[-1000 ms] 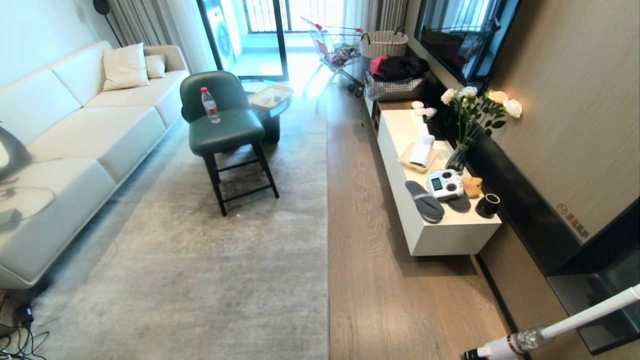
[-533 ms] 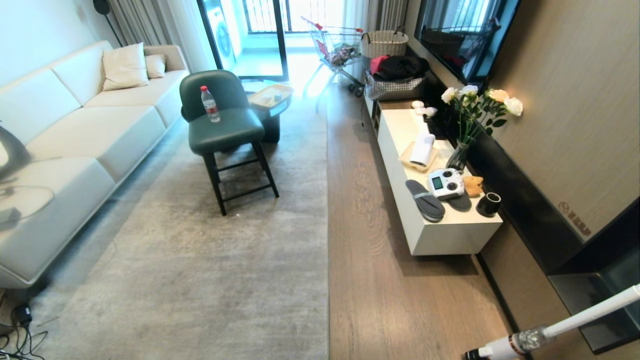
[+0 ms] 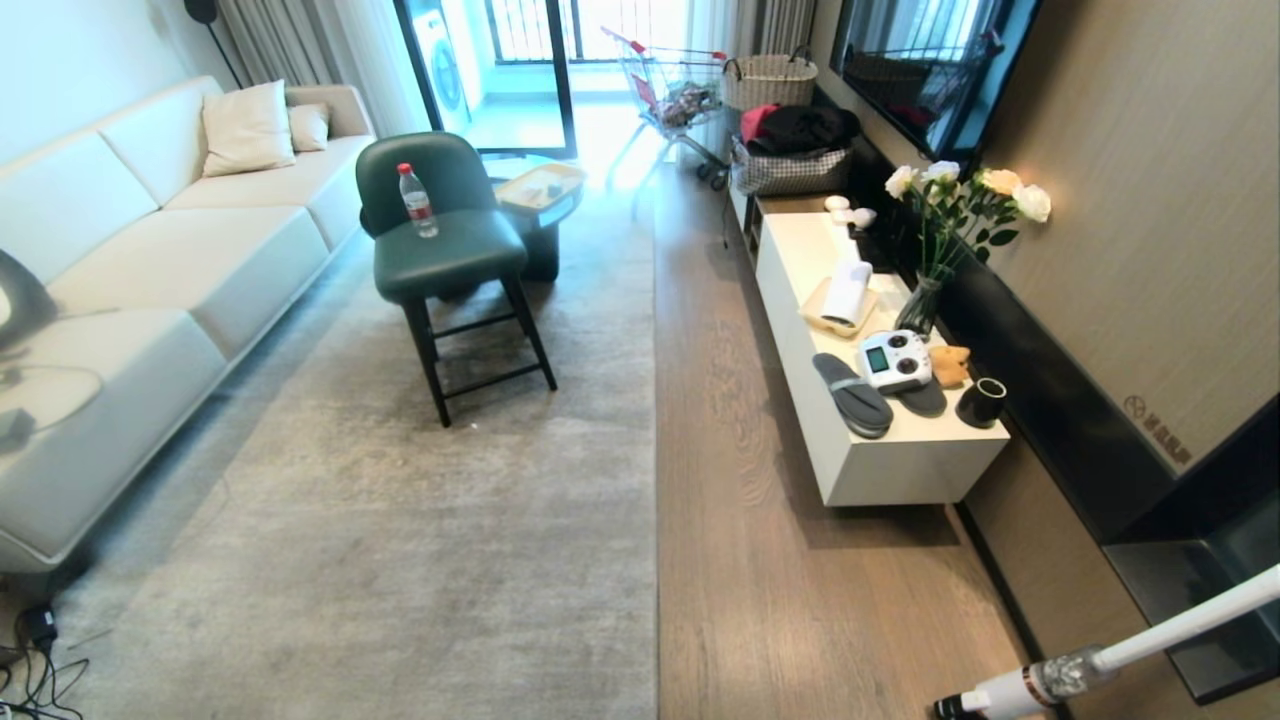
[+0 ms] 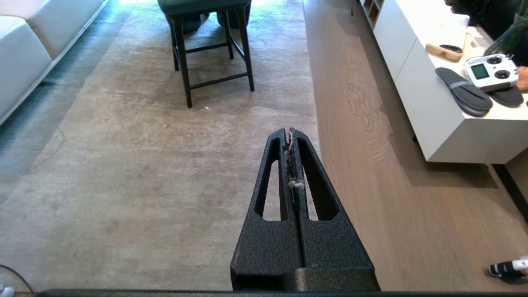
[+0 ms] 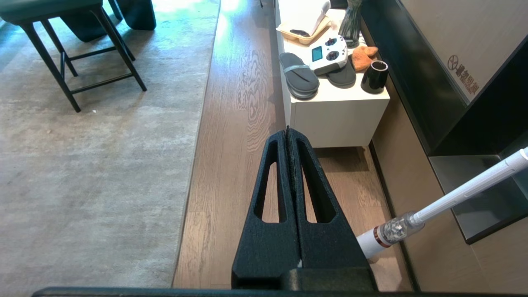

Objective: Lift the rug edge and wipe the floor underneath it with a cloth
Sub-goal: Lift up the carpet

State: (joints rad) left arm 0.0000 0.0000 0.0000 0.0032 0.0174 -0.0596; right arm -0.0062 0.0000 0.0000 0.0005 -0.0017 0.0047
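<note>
A large pale grey rug (image 3: 420, 520) covers the room's middle; its long straight rug edge (image 3: 656, 480) runs beside the brown wood-grain floor (image 3: 760, 580). The cloth is out of view. Neither arm shows in the head view. My left gripper (image 4: 290, 132) hangs shut high above the rug (image 4: 123, 165), close to the rug edge (image 4: 318, 136), with only bits of pale fluff between its fingers. My right gripper (image 5: 287, 131) is shut and empty above the floor (image 5: 231, 165), with the rug edge (image 5: 197, 136) to one side.
A dark green chair (image 3: 445, 250) with a water bottle (image 3: 417, 200) stands on the rug. A cream sofa (image 3: 150, 270) lines the left. A white low cabinet (image 3: 880, 430) with slippers and a controller sits right. A white stick tool (image 3: 1100, 660) leans at bottom right. Cables (image 3: 30, 660) lie bottom left.
The whole head view has shifted slightly: the furniture sits a little higher in the picture, so the camera has tilted down. Nothing in the room has moved.
</note>
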